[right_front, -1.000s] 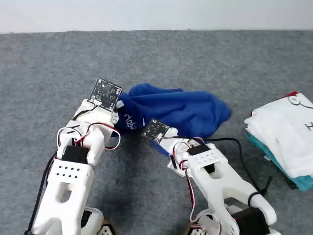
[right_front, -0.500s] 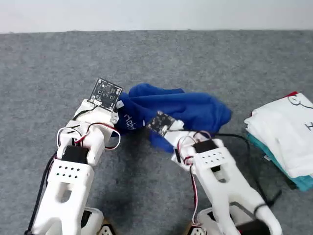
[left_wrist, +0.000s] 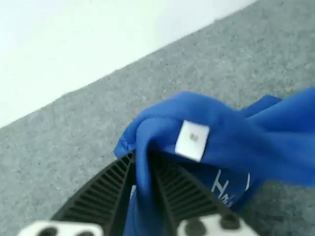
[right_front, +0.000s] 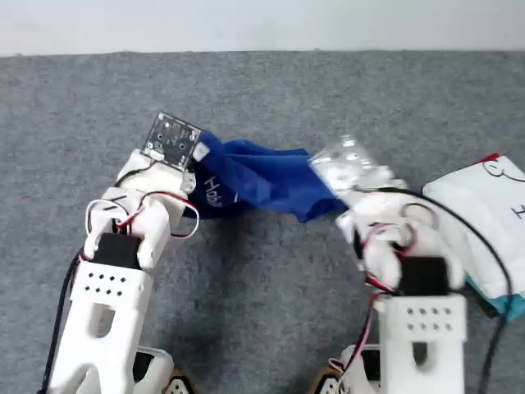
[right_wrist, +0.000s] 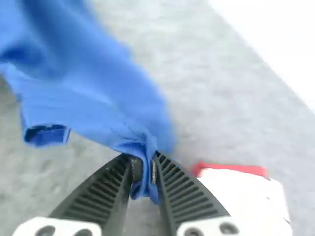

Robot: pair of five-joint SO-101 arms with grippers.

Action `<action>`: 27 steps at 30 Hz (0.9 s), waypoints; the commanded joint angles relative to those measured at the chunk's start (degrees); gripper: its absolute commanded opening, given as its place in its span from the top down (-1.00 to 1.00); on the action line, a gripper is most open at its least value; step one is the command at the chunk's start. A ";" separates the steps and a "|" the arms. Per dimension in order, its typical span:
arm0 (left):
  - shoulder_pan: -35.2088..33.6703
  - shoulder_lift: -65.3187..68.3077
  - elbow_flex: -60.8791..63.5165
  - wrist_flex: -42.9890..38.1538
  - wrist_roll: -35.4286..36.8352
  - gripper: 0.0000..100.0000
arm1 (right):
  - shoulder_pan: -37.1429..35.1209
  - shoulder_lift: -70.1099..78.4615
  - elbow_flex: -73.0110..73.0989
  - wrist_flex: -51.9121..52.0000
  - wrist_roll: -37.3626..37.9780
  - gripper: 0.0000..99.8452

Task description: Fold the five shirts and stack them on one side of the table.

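The left pincer (left_wrist: 141, 164) is clamped narrow on a bunched fold of the blue shirt (right_front: 254, 176), with cloth squeezed between its ribbed black jaws. The right pincer (right_wrist: 141, 169) pinches another edge of the same shirt just as tightly. We see the shirt stretch between the two near the middle of the table in the high view, one end toward 9 o'clock, the other toward 3 o'clock.

From above, both pincers' tips are hidden beneath the wrist camera boards (right_front: 172, 141), and the right one is hard to make out. A white tag (left_wrist: 193, 139) sits on the cloth, and white lettering (right_front: 215, 190) is partly lost in a fold. At 4 o'clock lies the stack of folded shirts (right_front: 484, 222), white on top with teal and red edges peeking out, cut off by the frame.

The table (right_front: 287, 90) has a grey, carpet-like surface. A white wall (right_front: 246, 25) runs along 12 o'clock.
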 commanded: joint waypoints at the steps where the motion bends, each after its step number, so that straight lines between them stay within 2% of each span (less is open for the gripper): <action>1: -0.18 -0.53 -5.14 1.49 -0.09 0.97 | 3.30 -3.56 -6.07 0.04 -0.79 0.98; 9: -0.18 -0.53 -11.47 6.33 -0.09 0.97 | 5.41 -6.55 -21.63 0.04 -9.93 0.98; 14: -0.09 -0.53 -20.00 8.18 -0.09 0.97 | 5.41 -6.37 -32.35 0.04 -11.60 0.98; 22: 6.42 -0.53 -35.91 24.26 -0.09 0.97 | 5.41 -6.37 -46.15 1.10 -11.87 0.98; 27: 6.95 -0.53 -48.57 34.02 -0.09 0.97 | 5.41 -6.73 -51.08 3.91 -11.78 0.98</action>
